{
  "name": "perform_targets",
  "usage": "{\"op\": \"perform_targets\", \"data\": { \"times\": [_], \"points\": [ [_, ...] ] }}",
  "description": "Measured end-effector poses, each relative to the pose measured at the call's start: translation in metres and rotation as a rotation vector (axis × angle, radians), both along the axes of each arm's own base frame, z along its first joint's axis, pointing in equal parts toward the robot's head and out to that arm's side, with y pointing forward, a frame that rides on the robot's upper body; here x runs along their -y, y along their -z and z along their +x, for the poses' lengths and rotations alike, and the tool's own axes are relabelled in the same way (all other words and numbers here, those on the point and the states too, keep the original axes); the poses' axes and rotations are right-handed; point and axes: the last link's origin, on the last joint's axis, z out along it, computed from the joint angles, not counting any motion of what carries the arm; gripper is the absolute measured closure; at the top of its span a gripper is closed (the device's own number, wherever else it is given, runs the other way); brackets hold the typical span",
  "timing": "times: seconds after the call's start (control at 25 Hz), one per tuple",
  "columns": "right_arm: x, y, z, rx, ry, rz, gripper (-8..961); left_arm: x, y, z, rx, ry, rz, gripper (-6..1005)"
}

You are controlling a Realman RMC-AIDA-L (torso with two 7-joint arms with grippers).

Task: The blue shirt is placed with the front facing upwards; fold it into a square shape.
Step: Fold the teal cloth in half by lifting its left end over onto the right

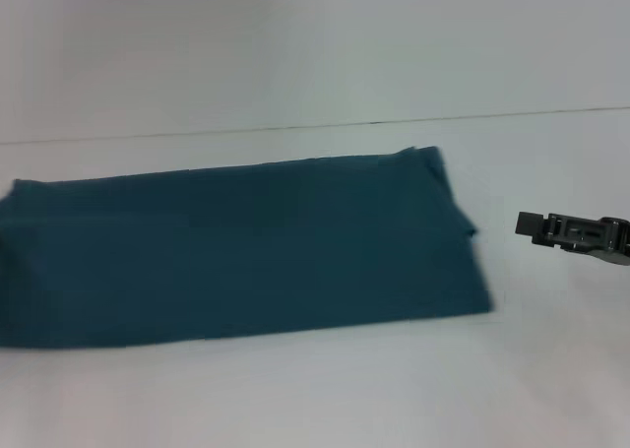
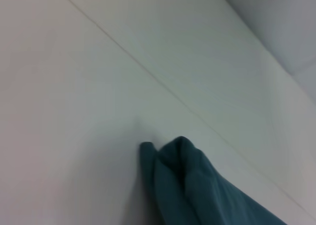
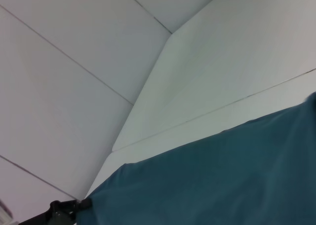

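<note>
The blue shirt (image 1: 236, 251) lies on the white table as a long folded band, plain teal side up, with no lettering showing. Its left end runs out of the head view. My right gripper (image 1: 529, 225) hovers to the right of the shirt's right end, apart from it and holding nothing. In the left wrist view a bunched fold of the shirt (image 2: 197, 190) rises close to the camera. In the right wrist view the shirt (image 3: 222, 175) stretches away, and a dark part of my left gripper (image 3: 59, 212) sits at its far corner.
The white table (image 1: 315, 399) has bare room in front of the shirt and to its right. A thin seam (image 1: 394, 123) runs across the table behind the shirt.
</note>
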Motion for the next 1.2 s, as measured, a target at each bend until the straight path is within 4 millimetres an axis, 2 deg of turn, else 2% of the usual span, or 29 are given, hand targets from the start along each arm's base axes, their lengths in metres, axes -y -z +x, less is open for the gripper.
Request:
{"op": "perform_targets", "data": {
  "times": [0.24, 0.4, 0.52, 0.72, 1.0, 1.2],
  "points": [
    [0.000, -0.002, 0.003, -0.002, 0.023, 0.013, 133, -0.001, -0.032, -0.017, -0.097, -0.066, 0.071, 931],
    [-0.001, -0.002, 0.006, 0.005, 0.038, 0.019, 133, -0.002, -0.041, -0.022, -0.116, -0.109, 0.091, 930],
    [-0.002, -0.002, 0.007, 0.012, 0.039, 0.016, 133, -0.001, -0.040, -0.019, -0.096, -0.099, 0.072, 930],
    [-0.001, -0.002, 0.008, 0.019, 0.041, 0.011, 134, 0.001, -0.035, 0.008, 0.014, 0.010, 0.003, 930],
    [0.000, -0.001, 0.008, 0.022, 0.034, 0.007, 134, -0.003, -0.035, 0.070, 0.247, 0.237, -0.092, 930],
    [0.000, 0.000, 0.008, 0.024, 0.032, 0.003, 134, -0.011, -0.018, 0.107, 0.344, 0.355, -0.126, 930]
  ]
}}
